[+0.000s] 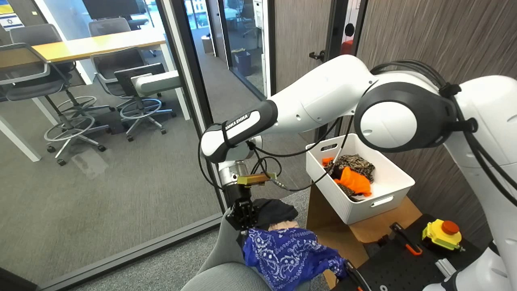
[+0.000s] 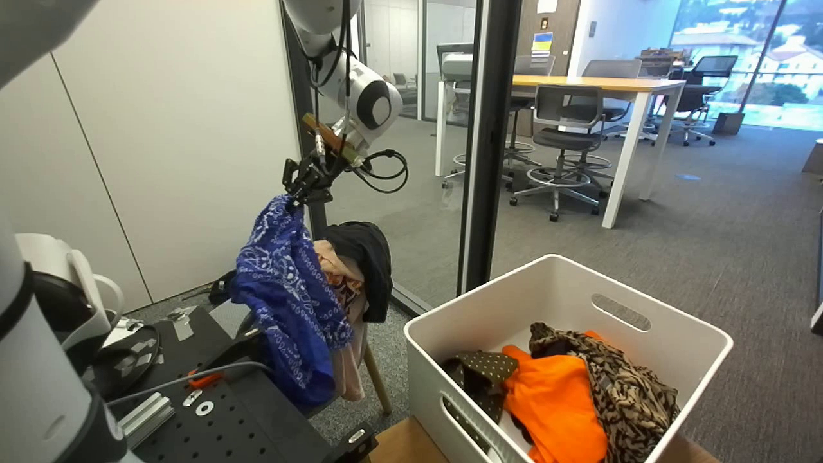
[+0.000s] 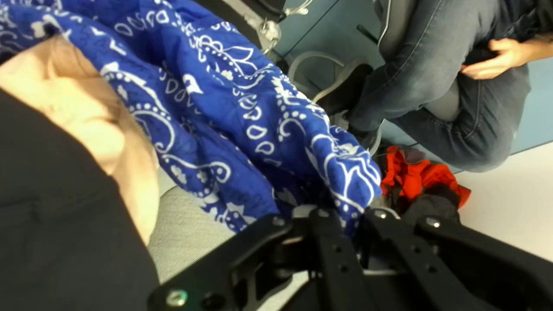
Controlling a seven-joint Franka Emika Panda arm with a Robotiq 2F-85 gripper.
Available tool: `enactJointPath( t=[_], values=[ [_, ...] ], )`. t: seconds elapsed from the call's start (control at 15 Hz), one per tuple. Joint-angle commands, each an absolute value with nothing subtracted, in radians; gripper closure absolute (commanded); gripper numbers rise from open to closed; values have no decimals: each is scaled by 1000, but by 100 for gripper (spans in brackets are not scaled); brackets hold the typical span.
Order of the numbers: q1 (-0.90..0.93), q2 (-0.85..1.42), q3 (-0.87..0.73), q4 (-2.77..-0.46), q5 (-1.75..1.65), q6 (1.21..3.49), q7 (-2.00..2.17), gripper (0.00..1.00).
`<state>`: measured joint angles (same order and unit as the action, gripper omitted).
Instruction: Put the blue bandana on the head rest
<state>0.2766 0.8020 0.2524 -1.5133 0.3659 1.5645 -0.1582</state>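
- A blue bandana [image 2: 286, 296] with a white paisley print hangs from the gripper [image 3: 350, 221] of a white robot arm [image 1: 323, 97].
- In the wrist view, the gripper's two fingers are clamped on a bunched edge of the bandana.
- In an exterior view, the bandana falls toward 4 o'clock from the gripper, in front of part of a gray chair [image 1: 236, 277]; whether bandana and chair touch, I cannot tell.
- In an exterior view, a black cloth [image 2: 370, 257] and a peach cloth [image 2: 346, 276] hang between 4 and 5 o'clock from the gripper, covering what lies beneath; the peach cloth is between the black one and the bandana.
- In an exterior view, a white bin [image 2: 566, 292] at 4 o'clock from the gripper holds an orange cloth [image 2: 559, 402], an animal-print cloth [image 2: 630, 392] and a dark polka-dot cloth [image 2: 482, 373].
- In an exterior view, a yellow-and-red stop button [image 1: 442, 233] sits at 3 o'clock from the gripper, on a black board [image 1: 398, 264] with holes; farther off, at 11 o'clock, a yellow-topped table [image 1: 109, 43] stands among office chairs [image 1: 119, 62].
- In the wrist view, a seated person [image 3: 414, 86] in jeans shows toward 1 o'clock.
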Motion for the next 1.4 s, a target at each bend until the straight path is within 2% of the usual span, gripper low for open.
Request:
enactJointPath(
  t=[0.0,0.53,0.6,0.73,1.27,1.33],
  values=[
    [304,732,247,-1580,295,1713,-160,88],
    [322,676,259,-1684,202,1885,-146,85],
    [324,665,258,-1698,192,1896,-142,61],
    [323,637,257,-1736,175,1931,-139,60],
    [312,334,256,-2027,138,2050,-75,1],
    [307,279,255,-2069,141,2048,-58,0]
  ],
)
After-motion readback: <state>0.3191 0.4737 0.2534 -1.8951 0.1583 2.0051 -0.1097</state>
